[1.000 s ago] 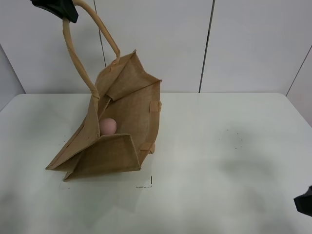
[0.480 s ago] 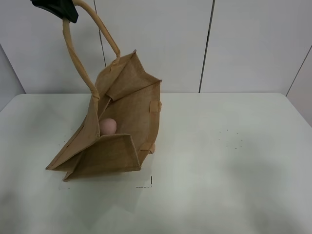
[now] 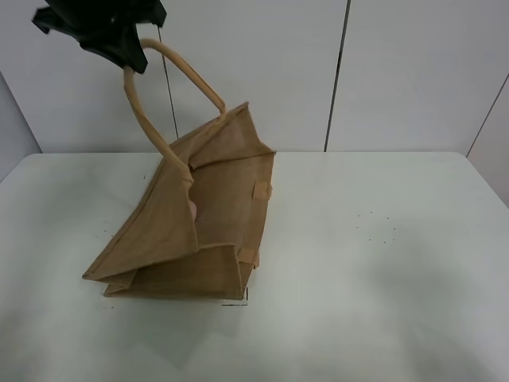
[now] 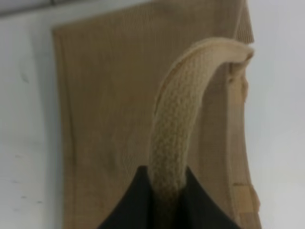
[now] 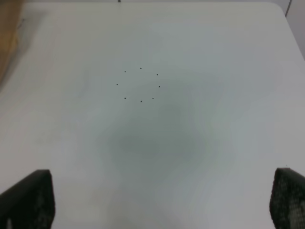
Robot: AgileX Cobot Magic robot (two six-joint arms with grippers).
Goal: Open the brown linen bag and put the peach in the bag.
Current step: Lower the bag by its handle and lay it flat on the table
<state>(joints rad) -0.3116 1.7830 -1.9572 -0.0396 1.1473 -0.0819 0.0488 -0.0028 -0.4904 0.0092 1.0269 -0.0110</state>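
The brown linen bag (image 3: pixel 219 199) stands tilted on the white table, its mouth turned to the right and half closed. My left gripper (image 3: pixel 131 54) is high above it, shut on one beige handle (image 3: pixel 171 60) and holding it taut. In the left wrist view the handle (image 4: pixel 176 119) runs down between the black fingers (image 4: pixel 136 200), with the bag's panel (image 4: pixel 105 119) below. Only a pink sliver of the peach (image 3: pixel 193 209) shows inside the bag, behind the front flap. My right gripper (image 5: pixel 157 200) is open and empty over bare table, out of the exterior view.
The white table (image 3: pixel 382 263) carries a ring of small dark dots (image 5: pixel 139 85) to the right of the bag. A corner of the bag (image 5: pixel 7 43) shows at the edge of the right wrist view. A panelled wall stands behind the table.
My left gripper has moved right and a little down with the handle. The bag has partly closed and its flap now covers most of the peach. The right gripper has left the exterior view.
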